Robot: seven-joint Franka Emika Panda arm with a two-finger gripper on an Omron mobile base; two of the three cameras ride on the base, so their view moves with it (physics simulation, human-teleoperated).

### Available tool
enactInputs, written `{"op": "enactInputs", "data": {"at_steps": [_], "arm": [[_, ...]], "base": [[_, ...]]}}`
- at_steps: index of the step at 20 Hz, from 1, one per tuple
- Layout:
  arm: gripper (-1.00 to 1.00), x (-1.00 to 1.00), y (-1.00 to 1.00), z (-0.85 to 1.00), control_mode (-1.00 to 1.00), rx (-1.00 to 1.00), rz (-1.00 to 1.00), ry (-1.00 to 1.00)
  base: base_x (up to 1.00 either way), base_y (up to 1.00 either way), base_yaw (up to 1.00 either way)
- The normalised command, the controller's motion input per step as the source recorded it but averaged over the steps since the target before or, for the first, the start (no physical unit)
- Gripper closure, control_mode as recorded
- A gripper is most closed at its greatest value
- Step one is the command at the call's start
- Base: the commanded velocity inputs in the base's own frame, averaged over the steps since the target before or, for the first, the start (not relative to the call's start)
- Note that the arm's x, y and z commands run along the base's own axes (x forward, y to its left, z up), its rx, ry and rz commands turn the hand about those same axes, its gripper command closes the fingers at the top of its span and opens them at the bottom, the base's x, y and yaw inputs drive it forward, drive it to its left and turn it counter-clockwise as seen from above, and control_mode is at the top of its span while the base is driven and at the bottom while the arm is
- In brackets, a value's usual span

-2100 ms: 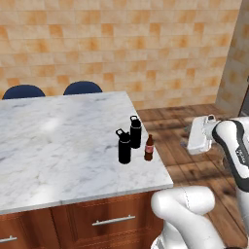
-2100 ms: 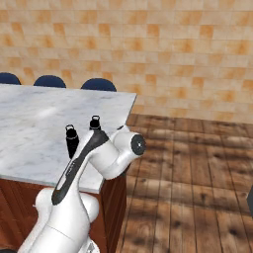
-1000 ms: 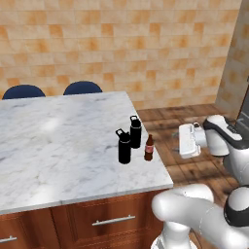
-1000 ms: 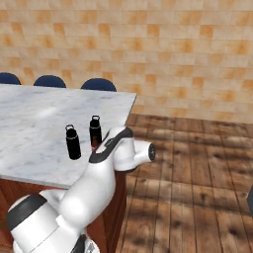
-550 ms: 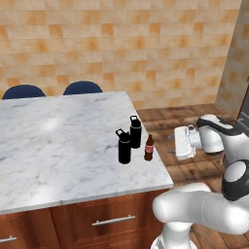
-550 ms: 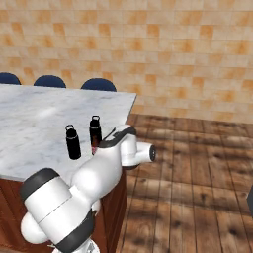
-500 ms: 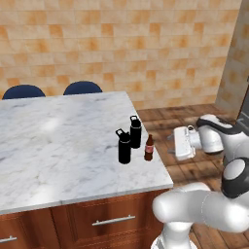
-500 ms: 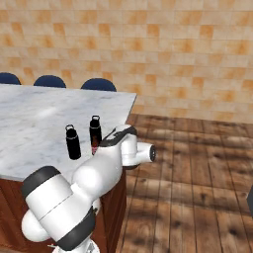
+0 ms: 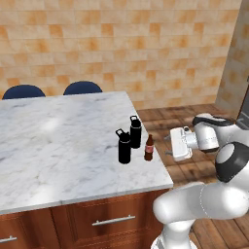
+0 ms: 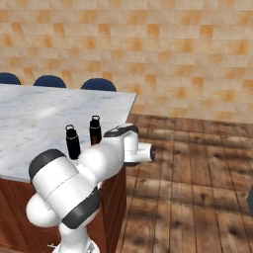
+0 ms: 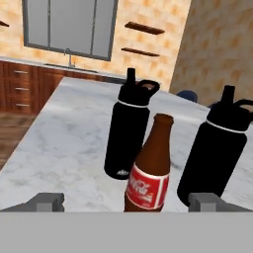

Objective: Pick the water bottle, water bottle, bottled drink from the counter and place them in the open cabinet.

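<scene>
Near the right edge of the marble counter [image 9: 58, 146] stand two black water bottles [image 9: 124, 147] [image 9: 135, 132], and the small brown bottled drink [image 9: 149, 148] is just right of them. My gripper [image 9: 168, 146] hovers off the counter's right edge at bottle height, pointing at the bottled drink, open and holding nothing. In the hand view the bottled drink [image 11: 149, 174] stands close ahead, centred between my spread fingertips [image 11: 47, 201], with one water bottle [image 11: 127, 134] behind it and the other [image 11: 216, 154] to its right. The arm hides part of the bottled drink in the right base view. No open cabinet is in view.
Three blue chair backs [image 9: 81, 88] rise behind the counter's far edge. Wooden drawers with silver handles [image 9: 113, 221] sit below the slab. Wooden floor [image 10: 197, 173] stretches to the right. Far off are a window and wall shelves [image 11: 143, 28].
My hand has swung left from beside the counter toward the bottled drink and come close to it. The jaws have stayed open. The bottles have not moved.
</scene>
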Motion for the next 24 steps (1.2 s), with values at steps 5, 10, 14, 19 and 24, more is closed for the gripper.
{"op": "enactInputs", "data": {"at_steps": [5, 10, 14, 19, 24], "arm": [[-1.0, 0.23, 0.15, -0.14, -1.0, 0.0, 0.0, 0.0], [-1.0, 0.28, 0.1, -0.14, -1.0, 0.0, 0.0, 0.0], [-1.0, 0.18, 0.04, -0.12, -1.0, 0.0, 0.0, 0.0], [-1.0, 0.01, 0.12, -0.1, -1.0, 0.0, 0.0, 0.0], [-1.0, 0.01, 0.2, -0.03, -1.0, 0.01, 0.0, 0.0]], "base": [[0.0, 0.0, 0.0], [0.0, 0.0, 0.0], [0.0, 0.0, 0.0], [0.0, 0.0, 0.0], [0.0, 0.0, 0.0]]}}
